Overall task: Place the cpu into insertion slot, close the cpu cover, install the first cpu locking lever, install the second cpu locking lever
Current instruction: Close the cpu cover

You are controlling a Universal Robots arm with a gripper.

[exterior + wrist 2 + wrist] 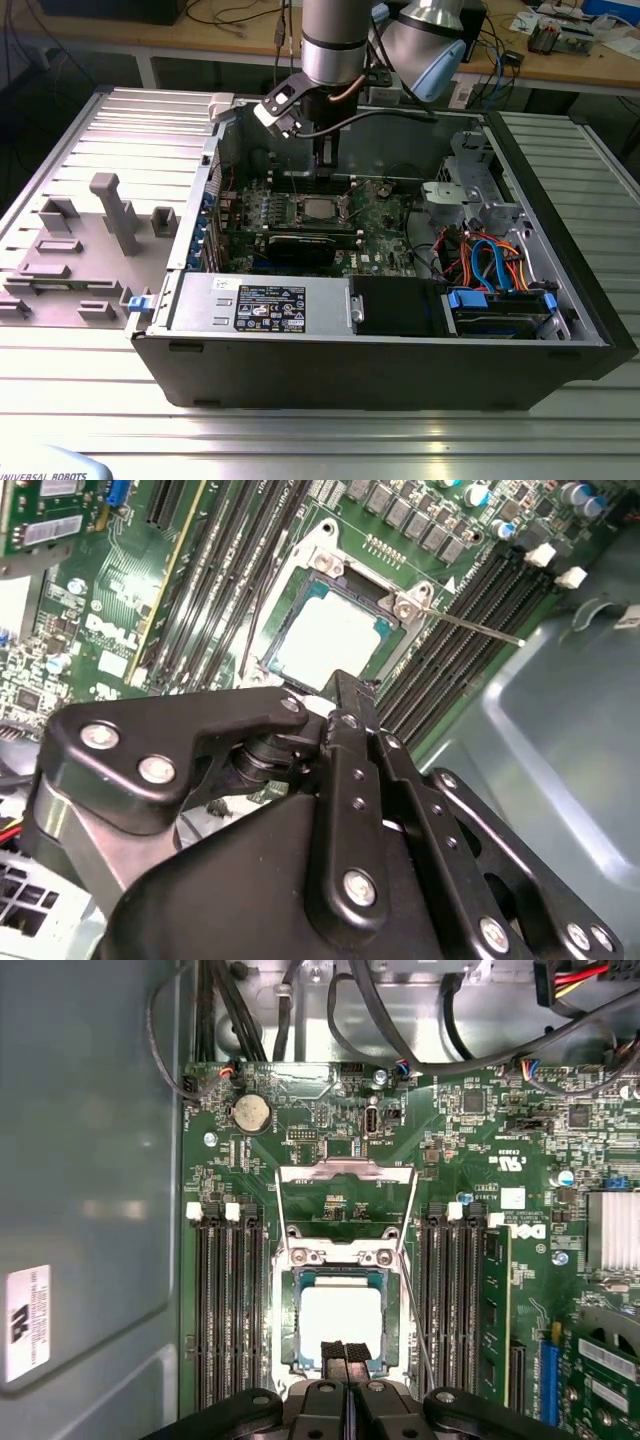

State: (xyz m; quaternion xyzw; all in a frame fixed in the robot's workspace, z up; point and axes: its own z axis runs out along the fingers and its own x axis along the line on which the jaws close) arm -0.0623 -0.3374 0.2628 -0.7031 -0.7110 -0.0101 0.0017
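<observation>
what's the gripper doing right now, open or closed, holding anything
gripper: closed, holding nothing, its tip at the edge of the cpu seated in the insertion slot; cpu cover open.

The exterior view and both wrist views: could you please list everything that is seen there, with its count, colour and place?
computer case: one, black and grey, open, on the ribbed metal table
motherboard: one, green, inside the case
cpu: one, silver-grey, seated in the insertion slot
cpu cover: one, shiny metal, swung open beside the slot
coin battery: one, silver, on the motherboard
memory slots: several, black, on both sides of the slot
power supply: one, grey, along the case's near wall
cables: several, blue and orange, at the exterior view's right
fixture blocks: several, grey, at the exterior view's left
arm: one, silver and black, above the case
end effector: one, black, shut, holding nothing, at the cpu's edge
</observation>
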